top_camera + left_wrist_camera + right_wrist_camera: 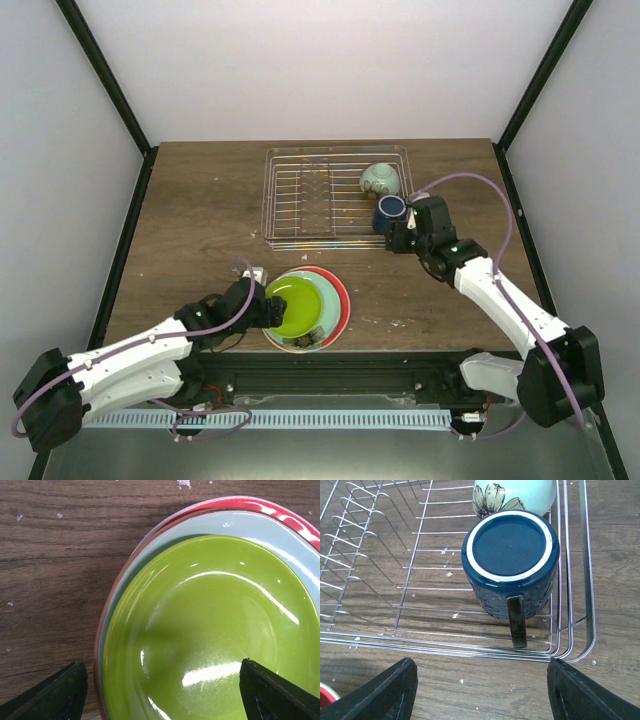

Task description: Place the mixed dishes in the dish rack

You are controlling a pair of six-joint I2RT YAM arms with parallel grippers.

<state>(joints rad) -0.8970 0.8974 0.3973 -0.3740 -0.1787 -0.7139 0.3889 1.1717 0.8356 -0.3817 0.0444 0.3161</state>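
Your left fingers (50, 697) stand wide apart and hold nothing. They hang low over the near-left edge of the plate stack, which sits on the table (190, 220) in front of the dish rack (300, 200) and well apart from it. In the left wrist view one finger is over bare wood just outside the stack and the other is over the bowl of the lime-green plate (210, 630), so the plate's rim lies between them. The lime-green plate is on top. A pale blue plate (260, 530) shows around it, then the red plate (285, 512) beyond that, and a thin tan rim (100, 640) runs along the stack's left side.

Your right fingers (375, 695) are also spread and hold nothing. They hover over the table just outside the rack's near right corner. The dark-blue mug (510, 560) is inside the rack at that corner. Its base is turned up towards the wrist camera and its handle points at the near rail. The mint-green bowl (520, 495) sits just behind the mug, against the rack's right side.
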